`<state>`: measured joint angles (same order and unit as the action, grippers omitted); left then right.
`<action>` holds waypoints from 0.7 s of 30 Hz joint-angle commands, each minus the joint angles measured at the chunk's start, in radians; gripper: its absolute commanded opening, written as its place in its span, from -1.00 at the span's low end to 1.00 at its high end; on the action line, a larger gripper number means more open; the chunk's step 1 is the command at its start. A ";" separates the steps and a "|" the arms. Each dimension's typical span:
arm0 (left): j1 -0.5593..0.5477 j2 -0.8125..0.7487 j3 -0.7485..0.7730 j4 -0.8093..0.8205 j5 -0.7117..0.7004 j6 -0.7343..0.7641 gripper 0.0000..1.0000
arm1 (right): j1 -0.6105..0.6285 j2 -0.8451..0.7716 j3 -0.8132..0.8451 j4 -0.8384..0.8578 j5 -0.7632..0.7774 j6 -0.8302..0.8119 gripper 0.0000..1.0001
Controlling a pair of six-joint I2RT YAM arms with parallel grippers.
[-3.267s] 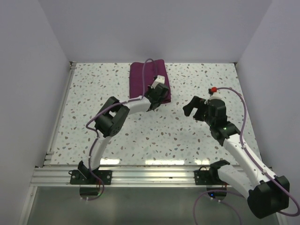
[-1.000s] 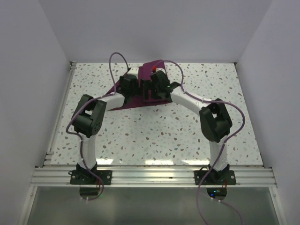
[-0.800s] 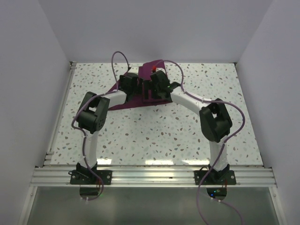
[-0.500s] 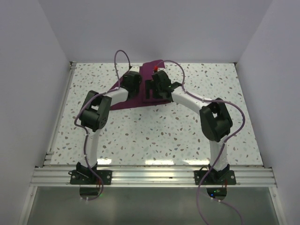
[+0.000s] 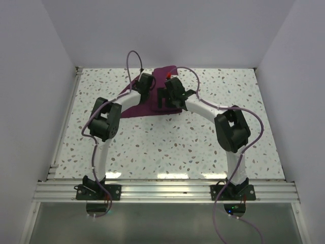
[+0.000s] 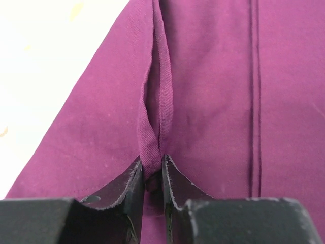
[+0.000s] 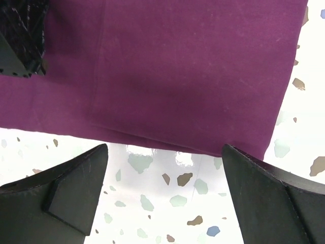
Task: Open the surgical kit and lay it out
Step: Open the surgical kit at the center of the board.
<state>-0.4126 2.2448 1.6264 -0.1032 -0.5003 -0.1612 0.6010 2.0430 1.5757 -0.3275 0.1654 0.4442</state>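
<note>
The surgical kit (image 5: 147, 108) is a dark purple cloth wrap lying at the back middle of the table, partly unfolded, with its left part spread out. In the left wrist view my left gripper (image 6: 151, 170) is shut on a raised fold of the cloth (image 6: 155, 117). From above, the left gripper (image 5: 148, 85) sits over the wrap's back left part. My right gripper (image 7: 165, 170) stands open and low over the table just in front of the wrap's near edge (image 7: 167, 140), with nothing between its fingers. In the top view the right gripper (image 5: 169, 103) is on the wrap's right side.
Speckled white tabletop (image 5: 167, 147) stretches in front of the wrap. A metal rail (image 5: 63, 127) runs along the left edge, and white walls close in the back and sides. The two wrists are close together over the wrap, with purple cables (image 5: 133, 58) looping above.
The left gripper has shifted toward the back left over the wrap and is shut on a fold of cloth. The right arm has moved left and lower and stays open.
</note>
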 commanded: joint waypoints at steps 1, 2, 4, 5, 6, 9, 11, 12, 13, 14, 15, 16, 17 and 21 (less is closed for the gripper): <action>0.027 -0.007 0.118 -0.098 -0.052 0.012 -0.56 | -0.001 0.016 0.004 0.035 -0.004 0.002 0.96; 0.032 -0.011 0.134 -0.102 -0.055 0.026 -0.56 | -0.001 0.016 0.009 0.035 -0.006 0.001 0.96; 0.047 -0.016 0.187 -0.131 -0.064 0.031 -0.52 | -0.001 0.023 0.018 0.028 -0.007 -0.001 0.96; 0.069 -0.016 0.205 -0.142 -0.057 0.031 -0.51 | -0.001 0.025 0.027 0.027 -0.009 -0.004 0.96; 0.080 -0.014 0.242 -0.167 -0.037 0.028 -0.50 | -0.003 0.029 0.032 0.024 -0.010 -0.004 0.96; 0.127 -0.007 0.288 -0.181 0.006 0.032 -0.39 | -0.003 0.039 0.052 0.019 -0.018 -0.006 0.96; 0.164 0.018 0.311 -0.179 0.002 0.051 -0.26 | -0.001 0.046 0.063 0.019 -0.026 -0.006 0.96; 0.178 0.030 0.332 -0.175 -0.018 0.055 -0.14 | -0.001 0.049 0.067 0.018 -0.030 -0.006 0.96; 0.195 0.044 0.342 -0.168 -0.026 0.057 0.26 | -0.003 0.052 0.070 0.016 -0.032 -0.006 0.96; 0.236 0.082 0.352 -0.164 -0.033 0.037 0.48 | -0.001 0.057 0.081 0.015 -0.035 -0.006 0.96; 0.263 0.110 0.412 -0.206 0.021 0.005 0.71 | -0.003 0.060 0.087 0.010 -0.044 -0.006 0.96; 0.296 0.145 0.471 -0.261 0.073 -0.036 0.99 | -0.001 0.062 0.093 0.010 -0.047 -0.006 0.96; 0.358 0.215 0.531 -0.326 0.116 -0.137 0.99 | -0.001 0.065 0.104 0.010 -0.050 -0.006 0.96; 0.393 0.104 0.332 -0.219 0.189 -0.193 0.99 | -0.001 0.080 0.145 0.016 -0.053 -0.009 0.96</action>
<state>-0.0540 2.4222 2.0933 -0.3313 -0.3798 -0.2626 0.6010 2.1086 1.6520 -0.3294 0.1345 0.4438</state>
